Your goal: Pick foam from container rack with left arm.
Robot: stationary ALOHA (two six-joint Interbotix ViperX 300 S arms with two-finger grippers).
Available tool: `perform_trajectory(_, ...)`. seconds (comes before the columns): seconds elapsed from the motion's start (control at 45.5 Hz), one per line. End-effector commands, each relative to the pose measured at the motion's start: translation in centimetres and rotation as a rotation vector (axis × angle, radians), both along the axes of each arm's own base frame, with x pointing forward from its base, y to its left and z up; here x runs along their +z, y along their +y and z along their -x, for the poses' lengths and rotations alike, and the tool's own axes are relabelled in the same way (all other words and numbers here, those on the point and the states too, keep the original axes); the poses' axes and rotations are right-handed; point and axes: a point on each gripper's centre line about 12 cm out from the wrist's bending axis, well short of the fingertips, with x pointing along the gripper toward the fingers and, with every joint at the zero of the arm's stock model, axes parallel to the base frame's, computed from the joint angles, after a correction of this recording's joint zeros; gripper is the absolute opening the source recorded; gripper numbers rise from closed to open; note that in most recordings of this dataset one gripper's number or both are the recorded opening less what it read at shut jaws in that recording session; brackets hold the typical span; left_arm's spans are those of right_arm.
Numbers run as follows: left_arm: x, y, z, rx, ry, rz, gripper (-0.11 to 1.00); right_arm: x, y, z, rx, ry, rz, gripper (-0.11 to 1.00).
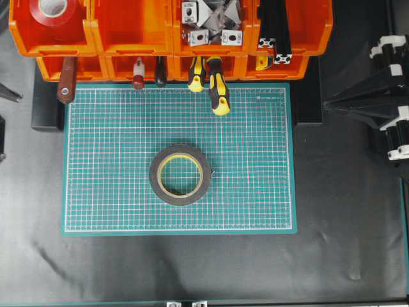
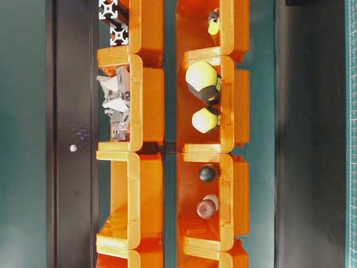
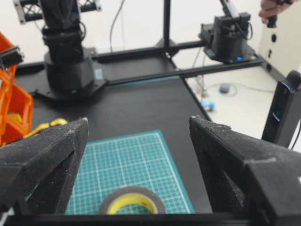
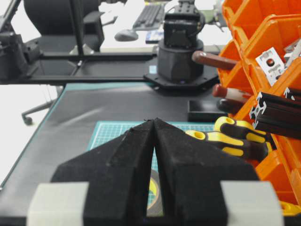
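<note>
The foam [image 1: 155, 176], a black ring with a cream-yellow liner, lies flat in the middle of the green mat, apart from the container rack [image 1: 131, 32] of orange bins along the far edge. In the left wrist view my left gripper [image 3: 138, 120] stands wide open with nothing between its fingers, and the foam [image 3: 132, 190] lies on the mat below and ahead of it. My right gripper [image 4: 154, 120] is shut and empty. It sits off the mat at the right edge [image 1: 329, 105], and a sliver of the foam [image 4: 154, 207] shows through its finger gap.
A red tape roll [image 1: 52, 9] sits in the top left bin. Metal brackets [image 1: 211, 22] and black extrusions [image 1: 275, 32] fill other upper bins. Yellow-black tool handles [image 1: 217, 89] and a wooden handle [image 1: 66, 80] stick out of the lower bins over the green mat [image 1: 255, 192].
</note>
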Motion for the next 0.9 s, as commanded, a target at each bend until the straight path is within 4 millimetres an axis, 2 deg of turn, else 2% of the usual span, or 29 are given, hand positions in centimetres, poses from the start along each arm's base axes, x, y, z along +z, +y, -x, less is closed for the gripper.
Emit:
perform_trajectory(0.0,0.43,-0.04,-0.03,-0.001,-0.015,0.002,0.83,1.37,0.04,-0.20,0.001,-0.033,-0.006,-0.01)
perform_trajectory(0.88,-0.10,-0.02,0.05,-0.001,-0.003,0.010,0.83,1.34,0.07,-0.20,0.003,-0.030,-0.005,-0.01)
